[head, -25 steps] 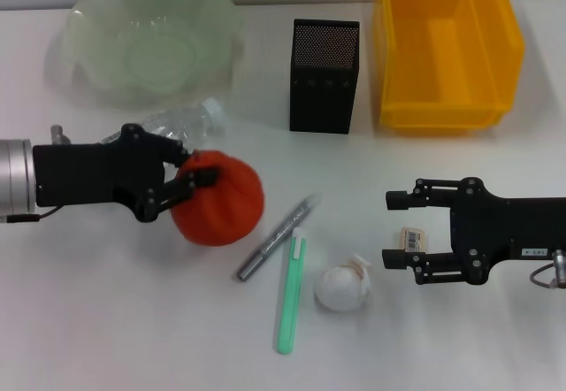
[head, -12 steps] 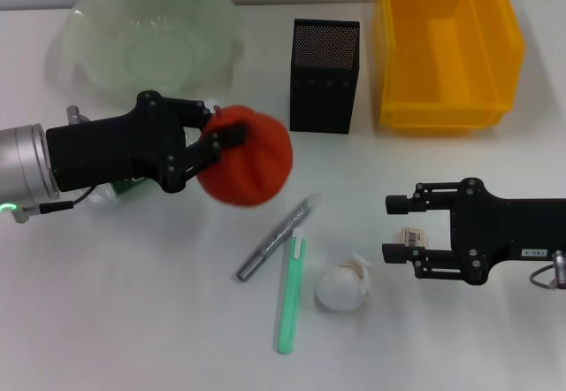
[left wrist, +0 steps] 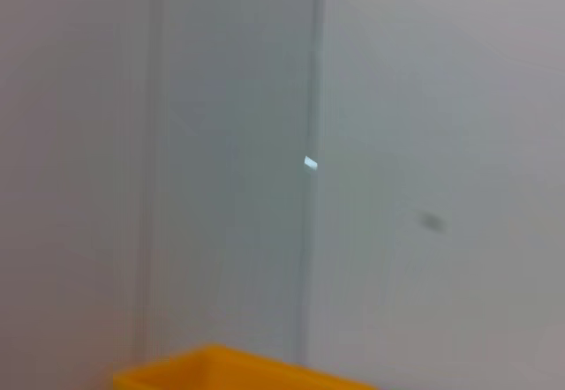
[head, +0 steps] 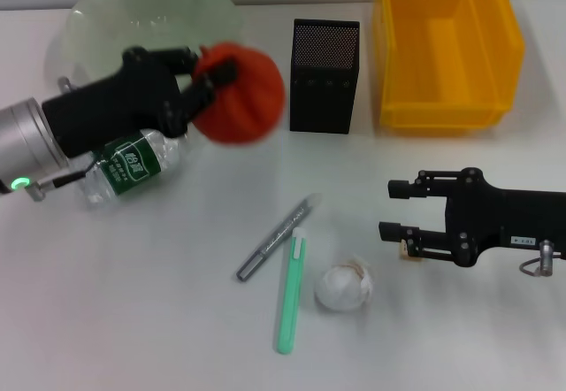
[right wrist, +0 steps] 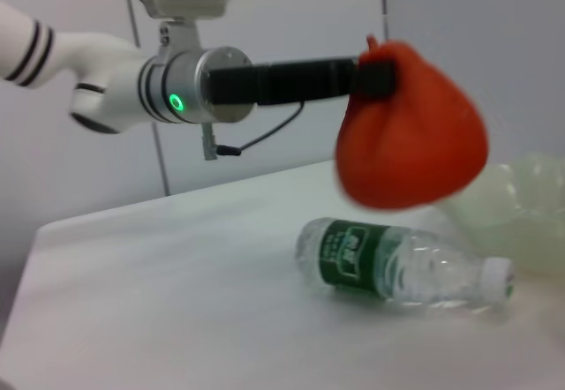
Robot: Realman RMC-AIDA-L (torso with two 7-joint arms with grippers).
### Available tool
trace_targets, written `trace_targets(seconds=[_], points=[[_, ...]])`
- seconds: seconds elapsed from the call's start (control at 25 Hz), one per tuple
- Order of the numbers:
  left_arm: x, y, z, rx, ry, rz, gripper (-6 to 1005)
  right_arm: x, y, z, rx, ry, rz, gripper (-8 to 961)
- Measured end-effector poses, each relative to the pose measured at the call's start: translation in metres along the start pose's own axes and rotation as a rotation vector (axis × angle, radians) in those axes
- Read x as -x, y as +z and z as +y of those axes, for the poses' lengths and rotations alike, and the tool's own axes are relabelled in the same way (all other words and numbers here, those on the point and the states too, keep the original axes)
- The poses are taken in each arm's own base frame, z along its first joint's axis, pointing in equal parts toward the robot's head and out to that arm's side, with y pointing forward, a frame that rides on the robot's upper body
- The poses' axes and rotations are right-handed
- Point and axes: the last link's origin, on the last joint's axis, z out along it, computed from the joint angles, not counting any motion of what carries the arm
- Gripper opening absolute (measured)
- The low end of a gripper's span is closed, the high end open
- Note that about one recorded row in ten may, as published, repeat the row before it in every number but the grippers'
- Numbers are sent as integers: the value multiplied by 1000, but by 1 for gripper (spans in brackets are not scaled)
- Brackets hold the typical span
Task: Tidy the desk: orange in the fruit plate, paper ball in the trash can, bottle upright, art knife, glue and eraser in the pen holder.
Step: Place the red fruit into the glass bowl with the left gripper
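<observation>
Orange (head: 240,92): clamped between left gripper (head: 205,81) fingers, lifted off the desk since a second ago, now just short of fruit plate (head: 97,11), release pending; right gripper (head: 400,210) spread, above eraser (head: 409,248).

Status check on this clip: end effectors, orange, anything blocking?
Left end effector shut on orange, airborne beside fruit plate. Right end effector open above eraser. Bottle lying down; nothing blocks the plate.
</observation>
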Motion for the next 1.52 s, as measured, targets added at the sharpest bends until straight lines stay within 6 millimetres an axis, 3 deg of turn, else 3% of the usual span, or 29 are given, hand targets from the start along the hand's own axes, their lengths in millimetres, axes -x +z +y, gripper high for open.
trace_targets(seconds=[0.2,0.44,0.64,0.84,1.52], points=[[-6,5,-15,-113,-17,70,144,1,-4,-4,-67,23,-45,596],[-5,15,-28,-198,7,72,139,1,-6,0,-62,10,-68,680],[-3,25,-42,-304,7,69,140,-3,-3,-2,-79,15,-54,814],[6,33,-63,-477,4,27,137,-7,2,-4,-128,8,-69,814],[17,31,-88,-663,-43,-76,175,-11,4,-4,-145,7,-74,814]])
